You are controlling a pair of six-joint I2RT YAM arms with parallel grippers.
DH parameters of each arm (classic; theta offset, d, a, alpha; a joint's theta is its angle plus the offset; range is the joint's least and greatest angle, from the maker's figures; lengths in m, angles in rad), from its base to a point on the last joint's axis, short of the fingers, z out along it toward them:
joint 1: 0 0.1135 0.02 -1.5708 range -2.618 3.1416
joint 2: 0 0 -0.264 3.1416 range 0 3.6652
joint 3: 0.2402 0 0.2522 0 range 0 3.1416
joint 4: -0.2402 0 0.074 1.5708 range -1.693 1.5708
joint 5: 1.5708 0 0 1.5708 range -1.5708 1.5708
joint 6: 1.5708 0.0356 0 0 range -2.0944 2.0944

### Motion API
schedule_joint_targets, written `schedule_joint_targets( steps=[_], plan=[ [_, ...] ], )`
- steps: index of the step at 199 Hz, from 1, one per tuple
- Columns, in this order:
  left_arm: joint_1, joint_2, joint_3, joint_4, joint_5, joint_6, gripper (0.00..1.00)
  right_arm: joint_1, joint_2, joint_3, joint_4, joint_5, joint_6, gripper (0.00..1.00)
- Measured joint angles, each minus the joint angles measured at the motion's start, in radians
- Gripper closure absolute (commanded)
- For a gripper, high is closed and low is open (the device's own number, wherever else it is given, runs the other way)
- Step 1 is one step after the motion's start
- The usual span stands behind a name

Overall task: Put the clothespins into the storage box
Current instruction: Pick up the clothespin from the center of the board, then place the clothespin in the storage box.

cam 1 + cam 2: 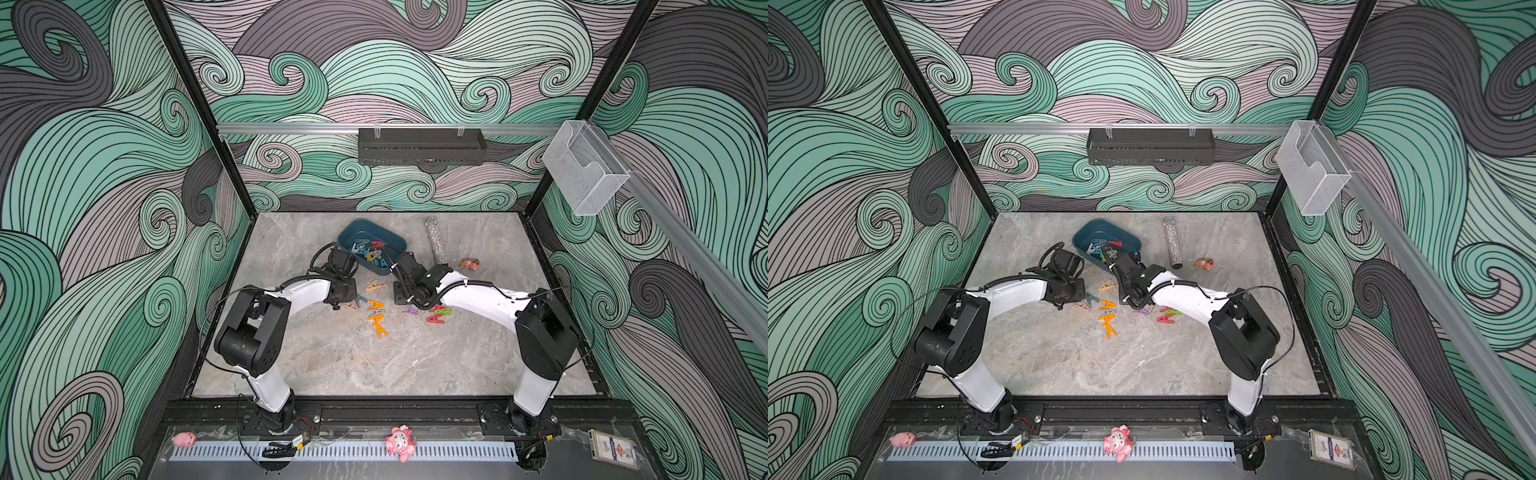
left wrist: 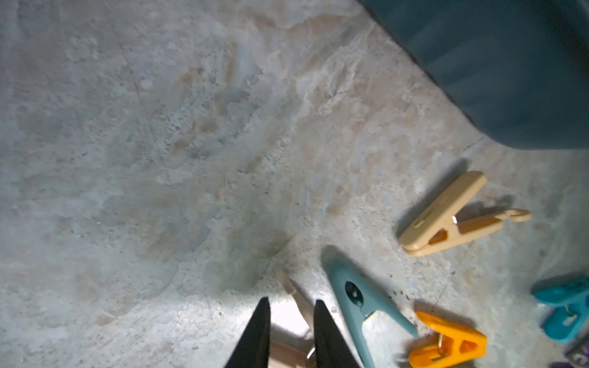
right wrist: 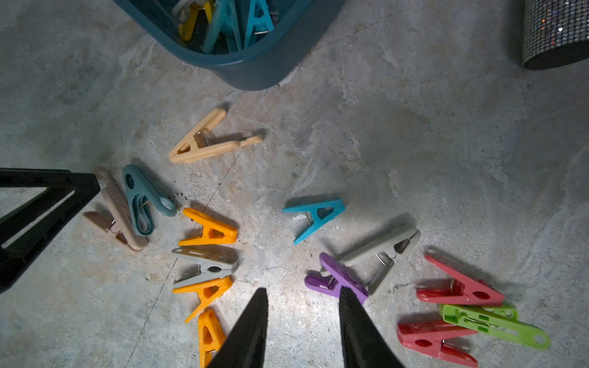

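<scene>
The storage box (image 1: pixel 374 230) is a dark teal plastic tub, smooth-walled with rounded corners. It sits at about 12 o'clock from the middle of the table (image 1: pixel 332 365), whose matt grey top has a mottled, marble-like grain. Inside lies a tangle of clothespins (image 1: pixel 368 251): A-shaped plastic pegs in teal, grey, yellow and red. More lie loose around the table's middle, at 6 o'clock from the box, between the two arms.

The left gripper (image 2: pixel 292 300) points down with its black, wedge-shaped fingers close on either side of a pinkish-beige clothespin (image 2: pixel 291 286); whether they already pinch it cannot be told. Just beside it lie a dusty-teal clothespin (image 2: pixel 360 299) with a round hole and an orange clothespin (image 2: pixel 452 344). A pale yellow clothespin (image 2: pixel 446 216) lies nearer the box.

The right gripper (image 3: pixel 304 291) stands with its jaws apart — only bare table between them. A purple clothespin (image 3: pixel 341 277) lies just beside one fingertip, against a grey clothespin (image 3: pixel 385 251).

A glitter-covered tube (image 1: pixel 436 243) lies at 1 o'clock from the table's middle, and a small pink toy (image 1: pixel 469 263) at 2 o'clock.
</scene>
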Motion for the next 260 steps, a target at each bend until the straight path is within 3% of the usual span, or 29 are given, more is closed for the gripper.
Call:
schedule_joint_targets(
  steps=[31,107,163,207,260],
  plan=[
    [0.0,0.023,-0.005,0.013,0.004,-0.003,0.78,0.0,0.0,-0.01,-0.002,0.002,0.0,0.6],
    [0.002,0.042,-0.012,0.036,0.007,-0.008,1.0,0.001,0.0,-0.011,-0.001,0.011,0.0,0.6],
    [0.036,0.009,0.018,0.01,0.013,-0.005,1.0,0.003,0.0,-0.011,-0.001,0.02,0.0,0.6],
    [0.056,0.028,0.249,-0.019,0.024,0.01,1.0,0.003,0.0,-0.027,0.0,0.021,0.0,0.6],
    [0.061,0.209,0.608,-0.023,0.034,0.064,1.0,0.003,-0.028,-0.087,-0.003,0.028,0.01,0.59]
  ],
)
